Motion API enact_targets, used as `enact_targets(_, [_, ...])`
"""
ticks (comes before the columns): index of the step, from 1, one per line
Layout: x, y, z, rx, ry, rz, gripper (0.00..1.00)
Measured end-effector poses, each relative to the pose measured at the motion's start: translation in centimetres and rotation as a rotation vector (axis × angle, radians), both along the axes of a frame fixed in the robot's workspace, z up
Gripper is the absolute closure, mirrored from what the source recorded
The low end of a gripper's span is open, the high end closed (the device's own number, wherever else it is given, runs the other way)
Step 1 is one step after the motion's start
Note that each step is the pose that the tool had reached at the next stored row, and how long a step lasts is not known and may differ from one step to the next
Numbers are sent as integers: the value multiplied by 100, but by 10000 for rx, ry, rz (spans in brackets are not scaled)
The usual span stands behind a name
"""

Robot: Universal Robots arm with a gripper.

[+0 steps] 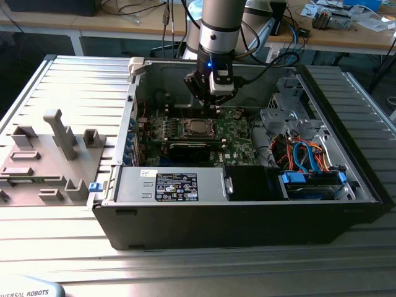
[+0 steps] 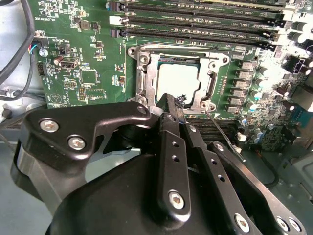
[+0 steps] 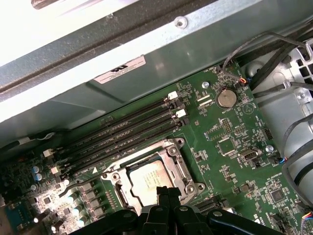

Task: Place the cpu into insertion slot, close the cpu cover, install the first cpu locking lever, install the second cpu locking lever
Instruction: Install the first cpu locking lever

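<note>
The claw, fingers together with nothing visible between them (likely so the tips can push), hovers at the slot edge. The cpu sits seated under the lowered cover; 1 lever juts free.

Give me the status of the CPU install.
Not finished: the cpu sits in the insertion slot, with the cpu cover lying flat around it. In hand: the gripper, shut, has its tip at the cover's edge. Left: a thin locking lever juts free from the socket corner, apparently unlatched.
</note>
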State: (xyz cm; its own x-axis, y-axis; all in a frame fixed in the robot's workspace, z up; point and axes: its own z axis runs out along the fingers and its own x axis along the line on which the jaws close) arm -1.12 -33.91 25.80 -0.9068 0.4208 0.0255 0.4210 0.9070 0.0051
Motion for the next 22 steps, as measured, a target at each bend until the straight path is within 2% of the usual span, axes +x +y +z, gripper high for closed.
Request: enact_targets(22, [0,0,0,-2,0,145,89])
